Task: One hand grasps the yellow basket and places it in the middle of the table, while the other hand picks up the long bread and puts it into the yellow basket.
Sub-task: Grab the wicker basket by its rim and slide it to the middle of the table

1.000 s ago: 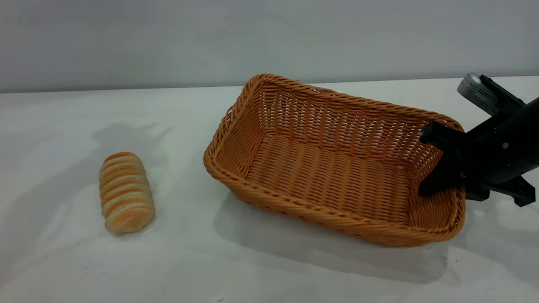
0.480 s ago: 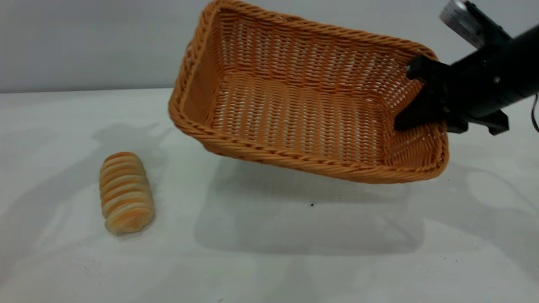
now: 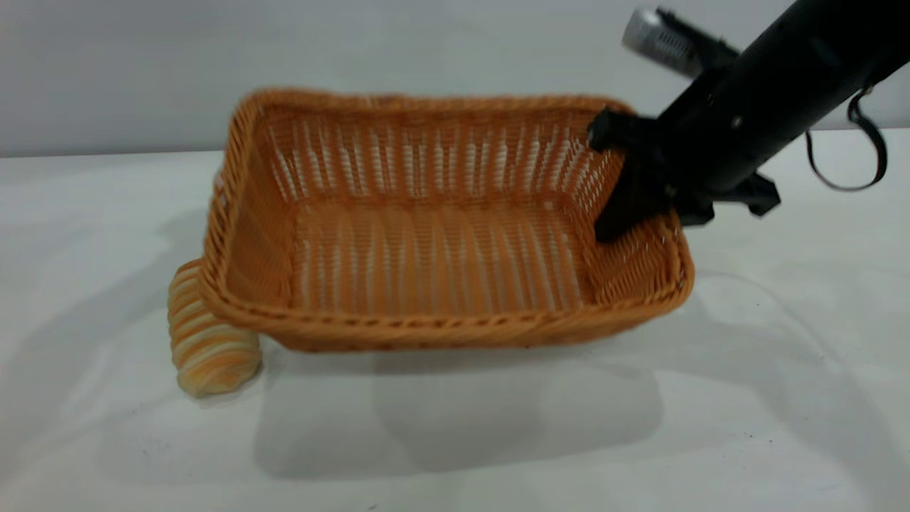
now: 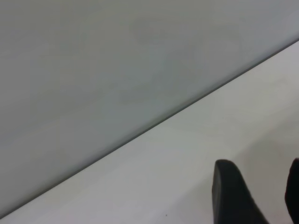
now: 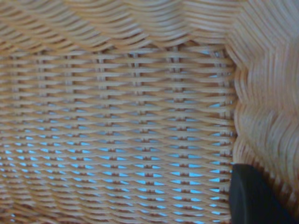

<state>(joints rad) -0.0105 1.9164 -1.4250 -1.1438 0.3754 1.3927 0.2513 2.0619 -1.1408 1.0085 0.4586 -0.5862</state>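
The yellow basket (image 3: 426, 270) hangs tilted above the white table (image 3: 782, 398), its shadow below it. My right gripper (image 3: 640, 213) is shut on the basket's right end wall, with one finger (image 3: 617, 213) inside. In the right wrist view the wicker wall (image 5: 131, 126) fills the picture beside one black fingertip (image 5: 252, 198). The long bread (image 3: 210, 348) lies on the table at the left, its far end hidden behind the basket's front-left corner. My left gripper (image 4: 264, 198) is out of the exterior view; its wrist view shows it open and empty over bare table.
A grey wall (image 3: 142, 71) stands behind the table's far edge. A loose black cable loop (image 3: 846, 163) hangs from the right arm. In the left wrist view the table's far edge (image 4: 187, 105) meets the wall.
The right gripper has lifted the basket off the table and carried it left. The basket has swung square to the camera and now overlaps the bread. The bread has not moved.
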